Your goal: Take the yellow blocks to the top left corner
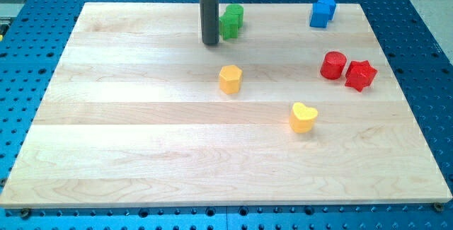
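The yellow hexagonal block (pixel 230 78) sits near the middle of the wooden tabletop (pixel 127 138), a little toward the view's top, and the yellow heart-shaped block (pixel 303 117) lies lower and toward the view's right of it, well apart from it. Both are far from the tabletop's top left corner. My tip (pixel 210 43), the lower end of the dark upright rod, rests on the tabletop above the hexagonal block, apart from it; it is a plain rod with no jaws, so this tool grasps nothing. Just beside the tip on the view's right stands a green block (pixel 231 21), close to the rod, though whether they touch I cannot tell. A blue block (pixel 322 12) sits near the top right, and below it a red cylinder (pixel 333 66) and a red star-shaped block (pixel 360 75) stand close together near the right edge.
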You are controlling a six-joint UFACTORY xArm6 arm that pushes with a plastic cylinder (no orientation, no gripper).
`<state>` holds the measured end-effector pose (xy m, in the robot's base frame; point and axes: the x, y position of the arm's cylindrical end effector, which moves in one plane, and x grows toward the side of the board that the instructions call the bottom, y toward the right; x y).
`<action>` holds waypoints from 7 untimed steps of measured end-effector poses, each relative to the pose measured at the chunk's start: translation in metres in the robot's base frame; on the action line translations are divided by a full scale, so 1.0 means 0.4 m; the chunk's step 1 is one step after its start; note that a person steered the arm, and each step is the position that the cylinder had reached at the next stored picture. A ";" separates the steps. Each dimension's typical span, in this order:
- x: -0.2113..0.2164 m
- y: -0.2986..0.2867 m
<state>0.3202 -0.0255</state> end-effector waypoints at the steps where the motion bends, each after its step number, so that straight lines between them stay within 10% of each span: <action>1: 0.016 0.094; 5: 0.174 0.257; 7: 0.261 0.066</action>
<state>0.4244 0.0007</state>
